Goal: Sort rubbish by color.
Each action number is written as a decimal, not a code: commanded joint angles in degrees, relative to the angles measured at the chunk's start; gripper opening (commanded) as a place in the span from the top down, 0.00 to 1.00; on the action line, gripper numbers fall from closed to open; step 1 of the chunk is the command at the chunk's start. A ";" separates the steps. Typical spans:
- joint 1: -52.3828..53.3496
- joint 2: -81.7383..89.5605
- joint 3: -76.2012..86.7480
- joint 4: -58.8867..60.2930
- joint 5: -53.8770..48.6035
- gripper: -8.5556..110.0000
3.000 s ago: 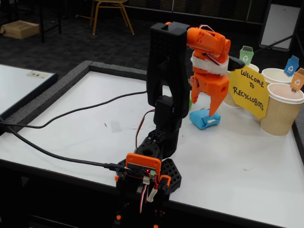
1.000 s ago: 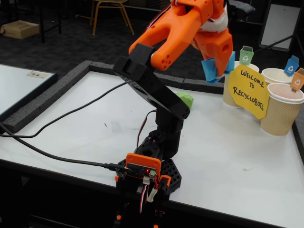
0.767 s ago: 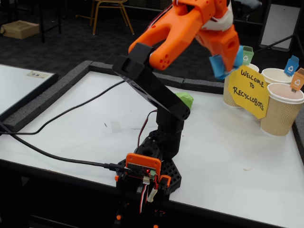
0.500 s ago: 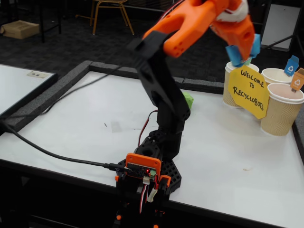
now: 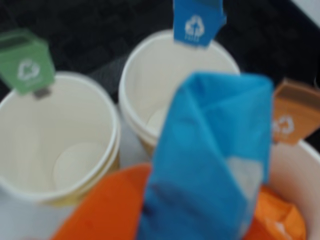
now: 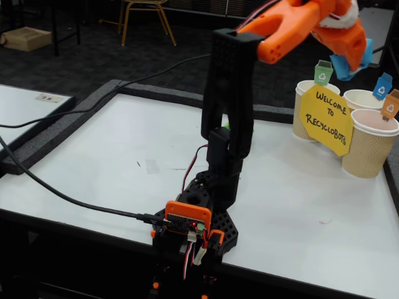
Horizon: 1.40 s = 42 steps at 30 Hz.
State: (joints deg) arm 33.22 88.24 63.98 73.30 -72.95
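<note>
Overall, the white table [image 6: 112, 168] has a grey foam border and stands in a dark-carpeted room; a yellow-legged chair [image 6: 144, 14] sits at 11 o'clock in the fixed view and a cardboard box [image 6: 26, 38] at 10 o'clock. 1 black cable crosses the surface to the arm's base. At 2 o'clock, 3 paper cups [image 6: 369, 144] stand together behind a yellow welcome sign [image 6: 325, 119], carrying green, blue and orange tags. The gripper [image 6: 350, 62] hangs above the cups, clamped on the light blue paper lump [image 5: 210, 165]. In the wrist view, blurred, this lump covers part of the blue-tagged cup [image 5: 150, 80]. An orange lump [image 5: 277, 220] lies in the orange-tagged cup. The arm's black upright hides nearly all of the green lump [image 6: 225, 127].
</note>
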 commanded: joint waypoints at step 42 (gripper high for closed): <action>2.72 -19.16 -21.80 -16.61 0.00 0.76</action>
State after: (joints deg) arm 34.01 66.27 50.80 58.10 -73.30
